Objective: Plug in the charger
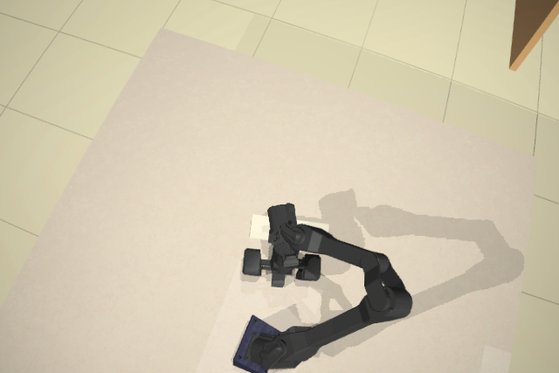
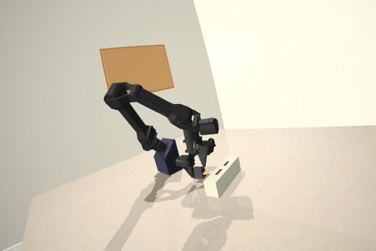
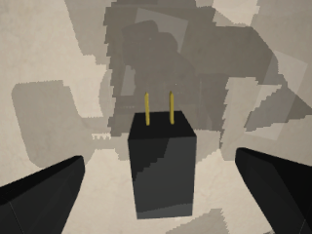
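The black charger (image 1: 277, 280) (image 2: 198, 173) (image 3: 163, 177) lies on the mat, its two yellow prongs (image 2: 205, 173) (image 3: 172, 108) pointing toward the side of the power strip. The cream power strip (image 1: 258, 227) (image 2: 228, 177) lies just beyond the prongs, partly hidden by the arm in the top view and out of the wrist view. Two dark outlets show on its top in the exterior view. My gripper (image 1: 280, 265) (image 2: 198, 171) (image 3: 161, 160) is open and empty, pointing down over the charger. One finger is on each side of the charger, with a gap on both sides in the wrist view.
The arm's dark blue base block (image 1: 245, 350) (image 2: 167, 161) stands behind the charger, away from the strip. The arm's elbow (image 1: 392, 303) (image 2: 117, 94) bends out to one side. A wooden desk (image 1: 537, 8) stands on the tiled floor beyond the pale mat (image 1: 180, 134).
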`<act>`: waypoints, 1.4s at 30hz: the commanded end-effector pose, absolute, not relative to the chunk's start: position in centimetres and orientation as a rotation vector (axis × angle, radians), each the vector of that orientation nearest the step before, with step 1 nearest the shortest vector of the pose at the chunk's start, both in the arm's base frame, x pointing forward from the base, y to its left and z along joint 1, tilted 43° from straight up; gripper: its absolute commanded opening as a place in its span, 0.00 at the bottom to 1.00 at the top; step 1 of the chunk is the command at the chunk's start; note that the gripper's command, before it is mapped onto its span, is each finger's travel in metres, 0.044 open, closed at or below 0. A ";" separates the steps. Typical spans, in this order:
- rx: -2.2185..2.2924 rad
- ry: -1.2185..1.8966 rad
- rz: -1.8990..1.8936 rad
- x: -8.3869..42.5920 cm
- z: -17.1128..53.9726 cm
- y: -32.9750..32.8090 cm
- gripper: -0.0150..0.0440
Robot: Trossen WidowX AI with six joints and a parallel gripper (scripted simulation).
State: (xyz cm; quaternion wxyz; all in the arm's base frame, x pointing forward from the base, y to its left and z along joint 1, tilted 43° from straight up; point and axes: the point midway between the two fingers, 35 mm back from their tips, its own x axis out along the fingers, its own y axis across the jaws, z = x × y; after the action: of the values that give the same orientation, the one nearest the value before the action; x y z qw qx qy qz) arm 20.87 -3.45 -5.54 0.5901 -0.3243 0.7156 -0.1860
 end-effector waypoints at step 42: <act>-0.762 1.676 -0.432 20.4 -3.1 -1.2 0.25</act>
State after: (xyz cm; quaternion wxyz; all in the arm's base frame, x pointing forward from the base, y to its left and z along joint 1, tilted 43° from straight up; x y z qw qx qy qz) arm 20.31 -2.30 -4.27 0.5798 -0.3294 0.7217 -0.1859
